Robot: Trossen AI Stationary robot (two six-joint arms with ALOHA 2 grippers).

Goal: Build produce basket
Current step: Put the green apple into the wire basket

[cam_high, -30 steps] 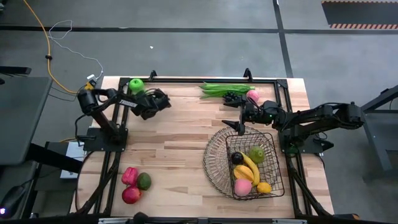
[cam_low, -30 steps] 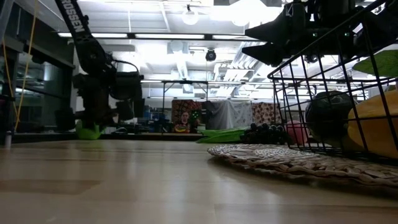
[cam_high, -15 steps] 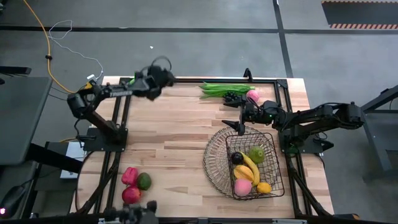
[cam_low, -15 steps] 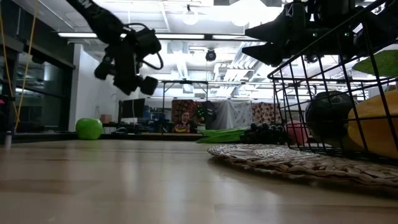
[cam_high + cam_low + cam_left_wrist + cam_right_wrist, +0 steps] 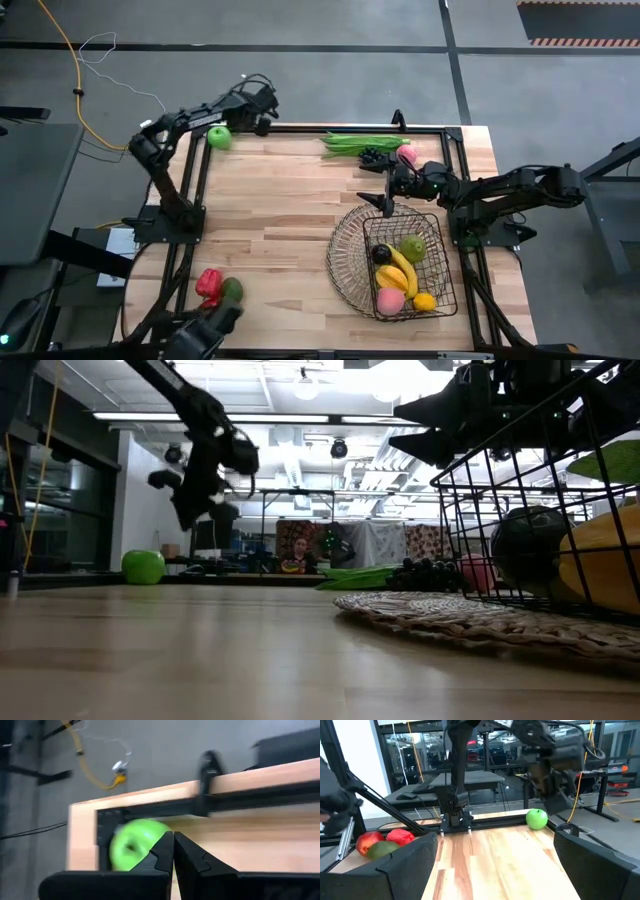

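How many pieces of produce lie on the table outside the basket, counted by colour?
Green: 3 (round green apple, long green beans, dark green avocado)
Red: 2 (red pepper, red apple)
Pink: 1 (round pink peach)
Dark: 1 (bunch of dark grapes)
Total: 7

Your left arm reached toward the upper left of the high view, its left gripper (image 5: 262, 108) raised off the table with the fingers (image 5: 165, 851) pressed together on nothing. Your right arm stretched in from the right edge, the right gripper (image 5: 385, 182) spread wide, right of centre.
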